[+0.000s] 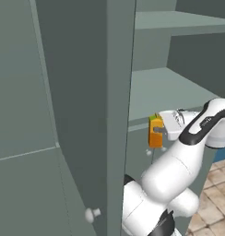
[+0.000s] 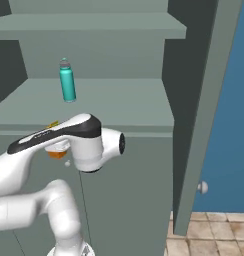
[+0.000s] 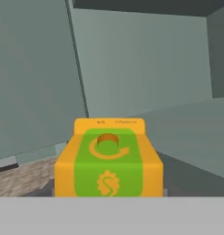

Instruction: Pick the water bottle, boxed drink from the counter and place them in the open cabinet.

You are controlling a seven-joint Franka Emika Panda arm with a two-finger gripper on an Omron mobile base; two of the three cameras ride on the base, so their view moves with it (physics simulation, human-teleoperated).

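Orange and close at the bottom centre of the hand view, the boxed drink (image 3: 109,160) sits pinched in the pincer (image 1: 161,130), its green gabled top with a round cap facing the camera. Seen from the left base view, the carton (image 1: 155,131) hangs at the frame's centre right, just before the open cabinet's (image 1: 86,106) shelf edge. Farther back, upper left in the right base view, the teal water bottle (image 2: 67,81) stands upright on that shelf.

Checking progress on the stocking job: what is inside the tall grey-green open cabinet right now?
A slim teal water bottle stands upright on the open cabinet's bottom shelf. The orange boxed drink, held in the gripper, sits at the shelf's front edge. The shelf above looks bare; its back is hidden.
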